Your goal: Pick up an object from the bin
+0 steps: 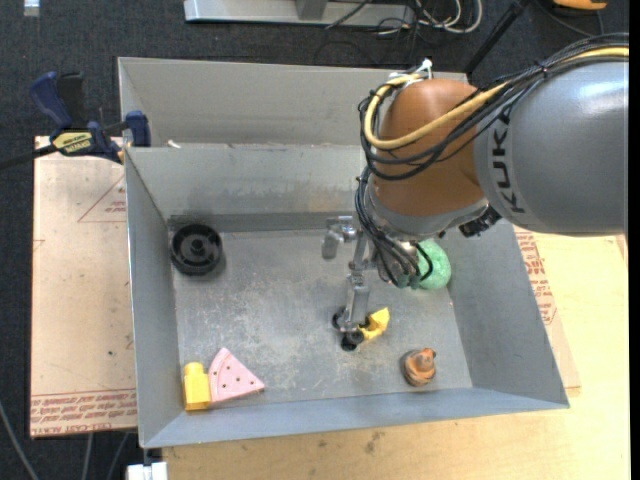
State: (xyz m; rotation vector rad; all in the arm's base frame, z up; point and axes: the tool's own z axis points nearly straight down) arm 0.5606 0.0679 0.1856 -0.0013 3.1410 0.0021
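Hand (349, 334) is down at the bin (262, 303) floor, right of centre, apparently touching a small yellow object (377, 324) on its right side. Open or closed: cannot tell. Nearby: green lump (437, 267) behind, orange piece (420, 366) in front.

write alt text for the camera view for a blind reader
The arm's gripper is low in the grey bin, beside a small yellow thing near its middle. A green lump, a black ring, a pink wedge and a small orange piece lie around it.

Robotics lab: KUKA arm (565, 138) w/ metal bin (250, 108), floor cables (462, 8).
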